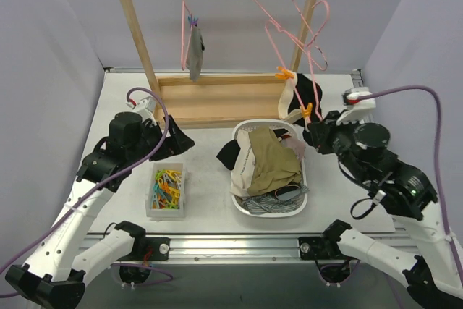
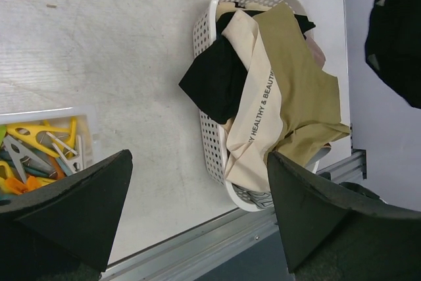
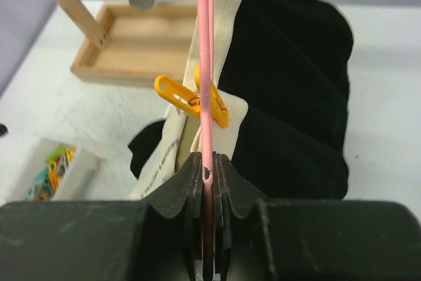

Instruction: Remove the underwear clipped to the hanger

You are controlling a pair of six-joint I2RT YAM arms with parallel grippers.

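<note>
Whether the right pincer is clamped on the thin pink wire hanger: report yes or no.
Yes: the right wrist view shows the right pincer shut on the thin pink wire hanger, fingers pressed against it.

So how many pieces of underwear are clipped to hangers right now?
2. The grey underwear hangs on the left hanger; the black-and-white underwear is clipped to the right hanger. None appears hidden.

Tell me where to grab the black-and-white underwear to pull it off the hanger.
Grip the black-and-white underwear on its loose black fold, clear of the orange clips pinning its cream band to the pink hanger. Come from the black side of the wire, where cloth bulges free; the right gripper, shut on the hanger, probably steadies it.
</note>
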